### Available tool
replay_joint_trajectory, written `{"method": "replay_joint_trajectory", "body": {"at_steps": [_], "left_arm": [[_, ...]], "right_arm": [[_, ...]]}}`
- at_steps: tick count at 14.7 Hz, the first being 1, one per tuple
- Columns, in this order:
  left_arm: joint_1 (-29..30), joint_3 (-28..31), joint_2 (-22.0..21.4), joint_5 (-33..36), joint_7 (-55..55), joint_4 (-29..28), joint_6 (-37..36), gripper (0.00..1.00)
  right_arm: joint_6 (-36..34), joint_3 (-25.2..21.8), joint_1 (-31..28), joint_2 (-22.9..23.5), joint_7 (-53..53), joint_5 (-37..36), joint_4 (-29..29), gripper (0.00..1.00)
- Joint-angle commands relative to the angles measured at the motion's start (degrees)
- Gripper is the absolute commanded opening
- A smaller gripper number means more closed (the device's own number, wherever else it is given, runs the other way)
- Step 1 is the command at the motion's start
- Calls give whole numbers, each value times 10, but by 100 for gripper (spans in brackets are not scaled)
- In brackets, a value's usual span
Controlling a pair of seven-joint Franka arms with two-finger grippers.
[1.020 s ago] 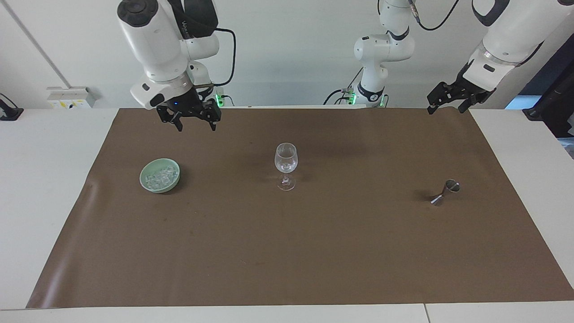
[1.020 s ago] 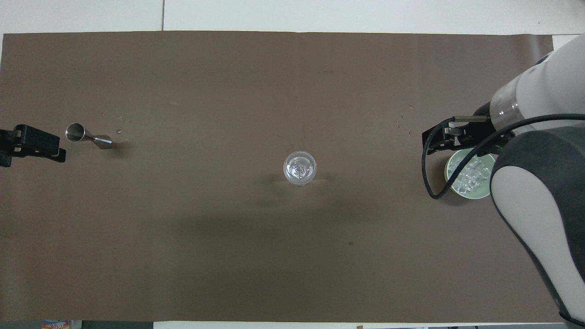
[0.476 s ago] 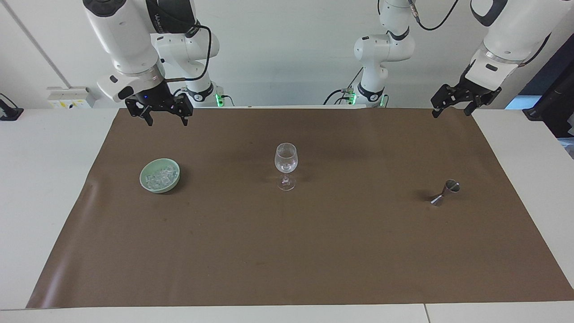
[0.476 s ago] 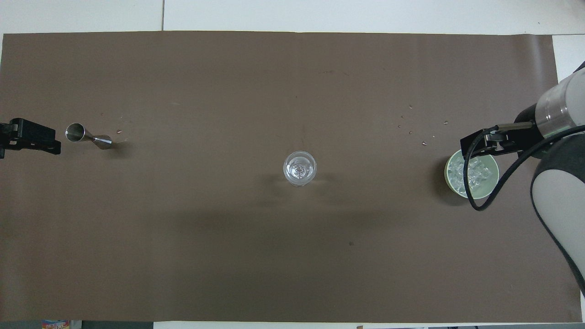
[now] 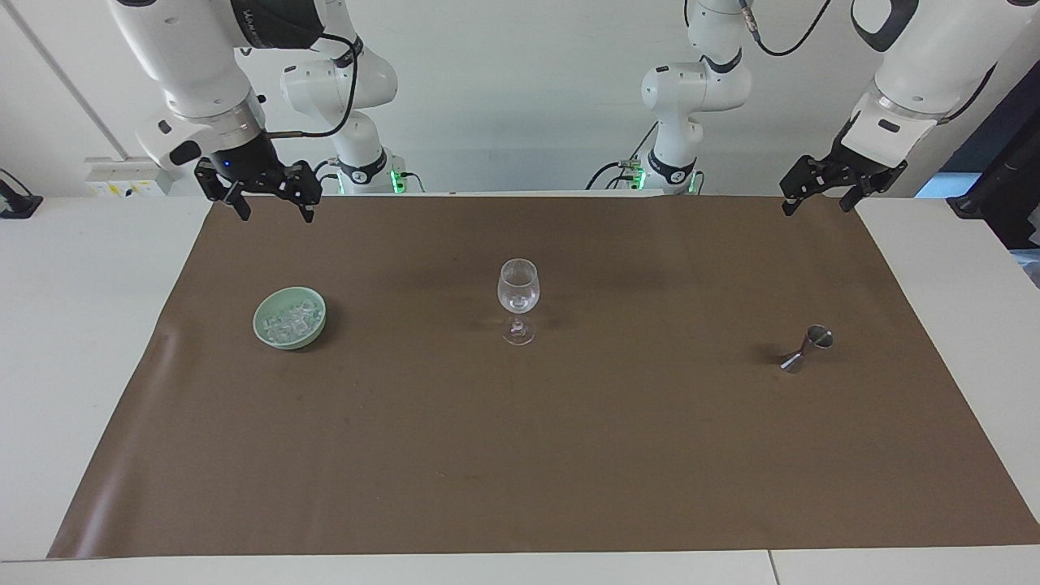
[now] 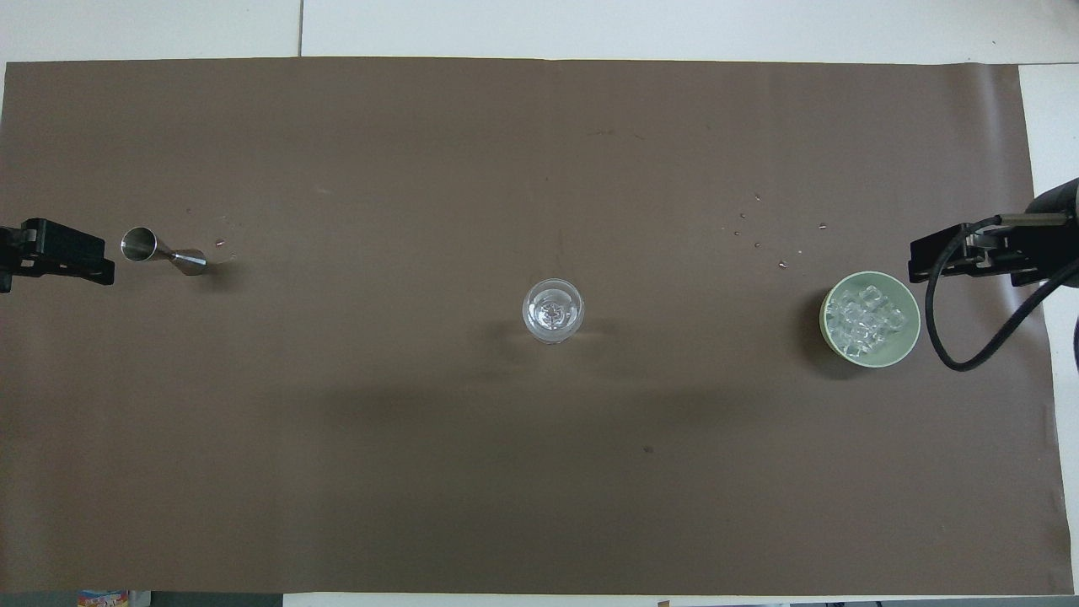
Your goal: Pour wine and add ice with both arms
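One wine glass (image 5: 517, 301), clear, stemmed, upright, mid-mat. One round green bowl (image 5: 266, 329) holding heap of glassy ice (image 5: 291, 318), toward right arm's end. One steel jigger (image 5: 806, 348) upright, toward left arm's end. Right gripper (image 5: 268, 197), left gripper (image 5: 825, 190): raised over middles of mat's two ends, fingers spread, empty.

brown mat (image 5: 520, 455) covers white table (image 5: 81, 325) | grey wall box (image 5: 126, 175) at right arm's end
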Motion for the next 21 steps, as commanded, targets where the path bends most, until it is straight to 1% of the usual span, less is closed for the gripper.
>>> {"method": "replay_joint_trajectory", "body": {"at_steps": [1,7,9,12,15,18,21], "left_arm": [[-1,2,-14,11,2,-17,11,100],[-1,2,-14,11,1,-17,11,100],[-1,2,-14,11,1,-17,10,100],[-1,2,-14,11,1,-17,11,100],[-1,2,-14,11,1,-17,10,100],[-1,2,-14,11,1,-17,10,100],[-1,2,-14,11,1,-17,11,100]], "right_arm": [[4,14,-16,-5,-13,-14,-9,100],[19,13,-18,-5,-22,-14,-10,100],[22,13,-36,-5,-60,-12,-10,100],[21,18,-41,-5,-61,-10,-11,100],[11,13,-33,-7,-60,-5,-11,100],[15,-6,-33,-7,-60,-5,-13,100],[17,-9,-33,-7,-63,-6,-17,100]]}}
